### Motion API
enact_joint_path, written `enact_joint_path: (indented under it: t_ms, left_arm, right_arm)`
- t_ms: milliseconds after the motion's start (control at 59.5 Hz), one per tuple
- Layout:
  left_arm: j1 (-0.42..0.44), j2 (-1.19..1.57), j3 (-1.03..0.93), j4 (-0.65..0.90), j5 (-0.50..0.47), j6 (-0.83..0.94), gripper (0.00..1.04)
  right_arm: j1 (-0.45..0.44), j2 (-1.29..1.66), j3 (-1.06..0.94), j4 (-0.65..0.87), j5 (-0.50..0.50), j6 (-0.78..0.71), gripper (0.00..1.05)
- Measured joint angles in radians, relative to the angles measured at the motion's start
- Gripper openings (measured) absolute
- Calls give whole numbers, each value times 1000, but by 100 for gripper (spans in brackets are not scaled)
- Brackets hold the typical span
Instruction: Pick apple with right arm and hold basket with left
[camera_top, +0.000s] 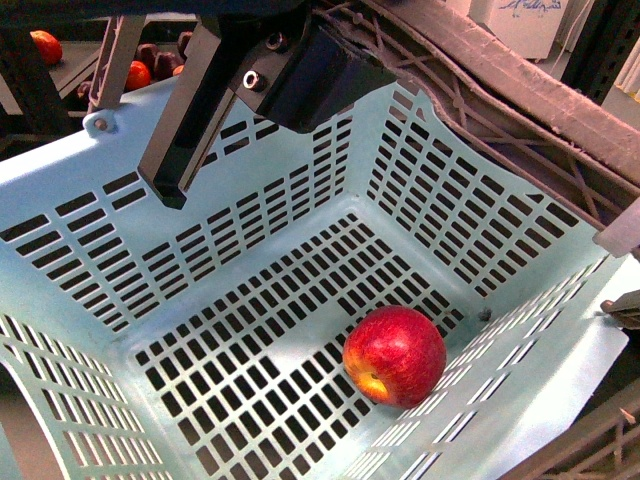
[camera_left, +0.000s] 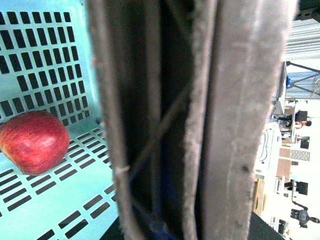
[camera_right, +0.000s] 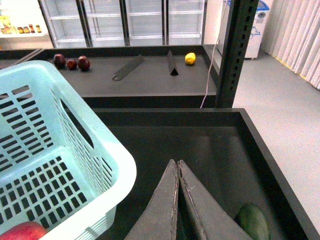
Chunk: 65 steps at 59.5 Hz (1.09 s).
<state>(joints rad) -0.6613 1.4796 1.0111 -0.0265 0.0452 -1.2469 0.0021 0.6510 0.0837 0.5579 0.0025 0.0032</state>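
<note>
Aqua basket (camera_top: 300, 200) filling front view, seen from above through its open top. Inside basket, on slotted floor, close up to side wall on rt-arm side: red apple (camera_top: 395, 355), lying loose, yellowish patch on its lower lt side, nothing gripping it. Same apple low on basket floor in lt wrist view, and just peeking up inside basket rim in rt wrist view. Brown-grey handle (camera_top: 520, 100) running along basket's far rt rim; in lt wrist view right up against lens, blocking most of frame. Lt gripper (camera_top: 200, 100), black, above basket's far lt wall w/ one long finger pointing down in front of that wall. Can't tell whether its jaws are apart or together, nor whether clamped on handle, since fingers aren't clear in any view. Rt gripper (camera_right: 176, 165) outside basket, just beside its rim, over a black bin (camera_right: 240, 140); grey fingertips pressed together, nothing between them. Green fruit (camera_right: 255, 220) in that bin, on side away from basket. Beyond basket, on dark shelf (camera_right: 150, 82): three dark red fruits (camera_right: 72, 62) and, well apart from them, a small yellow fruit (camera_right: 190, 58). Past basket's far lt rim in front view, a few orange-red fruits (camera_top: 138, 74).
</note>
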Motion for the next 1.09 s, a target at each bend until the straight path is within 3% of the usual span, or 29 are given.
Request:
enact_joint_path:
  t_ms: [488,1093]
  left_arm:
    - [0,0,0,0,-4,1,17]
    - [0,0,0,0,-3,1,17]
  right_arm:
    - [0,-181,-66,-91,-2,0,2]
    - [0,-404,-66,-311,-2,0,2]
